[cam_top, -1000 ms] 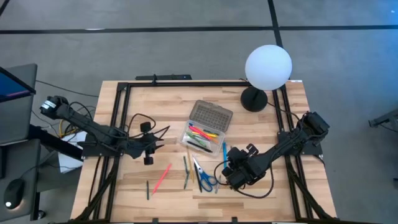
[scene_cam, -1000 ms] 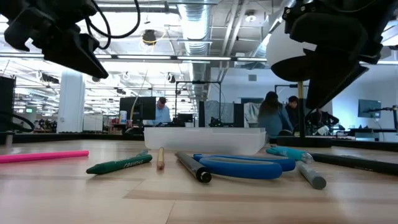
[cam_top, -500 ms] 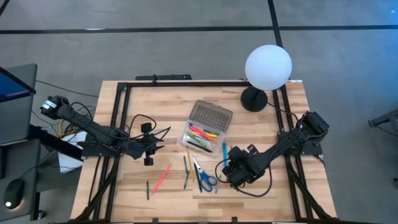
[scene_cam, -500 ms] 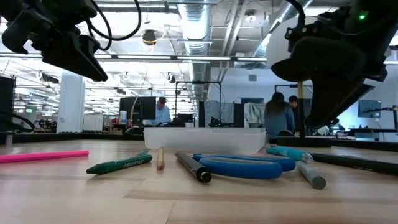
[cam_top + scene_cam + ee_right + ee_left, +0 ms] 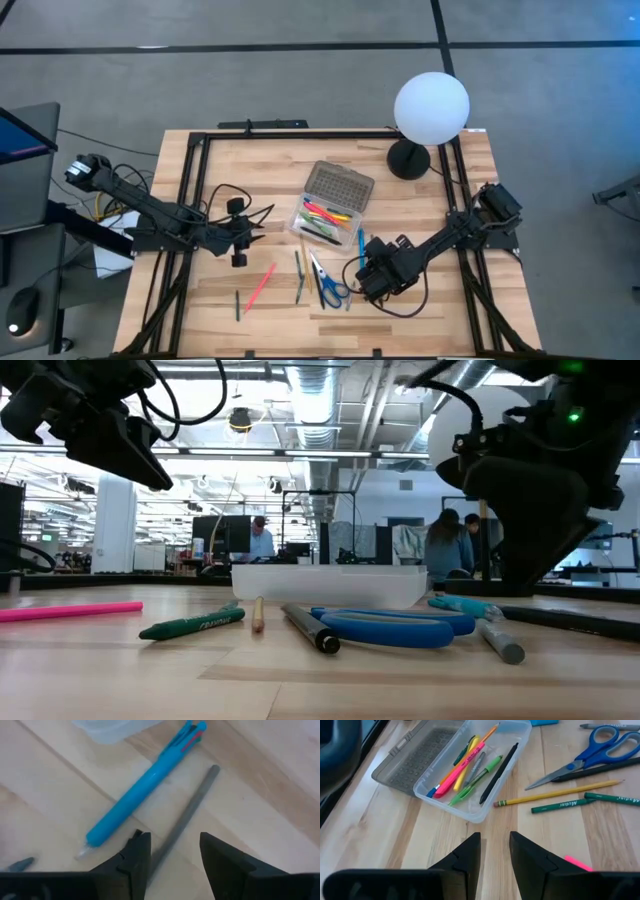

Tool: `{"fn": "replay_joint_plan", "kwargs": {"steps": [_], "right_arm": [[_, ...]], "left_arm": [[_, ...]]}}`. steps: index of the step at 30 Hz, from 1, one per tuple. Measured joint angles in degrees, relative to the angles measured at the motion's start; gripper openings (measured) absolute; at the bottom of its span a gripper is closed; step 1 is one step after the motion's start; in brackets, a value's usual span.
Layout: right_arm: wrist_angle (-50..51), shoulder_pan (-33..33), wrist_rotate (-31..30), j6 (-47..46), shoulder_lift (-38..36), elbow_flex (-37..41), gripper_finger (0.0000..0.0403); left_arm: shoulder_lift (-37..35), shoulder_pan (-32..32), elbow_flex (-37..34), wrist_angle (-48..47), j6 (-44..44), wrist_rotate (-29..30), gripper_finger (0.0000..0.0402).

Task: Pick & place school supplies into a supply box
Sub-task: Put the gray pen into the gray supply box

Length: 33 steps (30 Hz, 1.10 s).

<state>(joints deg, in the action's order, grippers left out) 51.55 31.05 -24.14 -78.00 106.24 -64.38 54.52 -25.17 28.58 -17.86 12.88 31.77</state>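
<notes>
Jaws spread on the right gripper point(image 5: 171, 857), and nothing between them yet: we are hanging low over the grey pen point(image 5: 186, 817), which runs straight out from the gap, with the blue pen point(image 5: 145, 785) lying just beside it. We read this as the reach for the grey pen. To do it well, we want the fingers point(image 5: 135, 855) to straddle the grey barrel alone, so we should centre on it and keep the nearer finger from nudging the blue pen. Coming straight down and closing across the barrel, not along it, should stop it rolling on the bench point(image 5: 260, 175).

Next out, the scissors point(image 5: 328, 285), a pencil and a green pen point(image 5: 299, 283) lie close together at our left, with the pink pen point(image 5: 259, 286) and a short green one point(image 5: 237, 305) further along. All of these wait their turn.

Beyond them sits the box point(image 5: 325, 222), lid point(image 5: 338, 186) thrown back flat, already holding pink, yellow, green and black pens. It lies near, so the carry is short; we judge a level lift and a release along the box's length would suit best, since the pens inside lie lengthwise.

Over on the far side, the left gripper point(image 5: 494, 851) waits above bare bench, jaws a little apart and empty. At the back corner stands the lamp point(image 5: 430, 110), clear of the work.
</notes>
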Motion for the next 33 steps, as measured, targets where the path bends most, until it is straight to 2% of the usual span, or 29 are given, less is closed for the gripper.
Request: {"fn": "replay_joint_plan", "kwargs": {"steps": [11, 22, 33], "right_arm": [[-0.67, -0.43, 1.85, 0.43, 2.2, 0.05, 0.0139], [-0.34, -0.77, 7.52, 1.28, 5.04, -0.26, 0.0115], [1.78, -0.46, 13.38, 1.73, 5.01, -0.28, 0.0058]], "left_arm": [[0.02, 0.0, 0.0, 1.36, -0.29, -0.5, 0.0098], [0.02, 0.0, 0.0, 2.4, -0.48, -1.78, 0.0098], [0.02, 0.02, 0.0, 2.38, -0.22, -3.02, 0.0098]]}}
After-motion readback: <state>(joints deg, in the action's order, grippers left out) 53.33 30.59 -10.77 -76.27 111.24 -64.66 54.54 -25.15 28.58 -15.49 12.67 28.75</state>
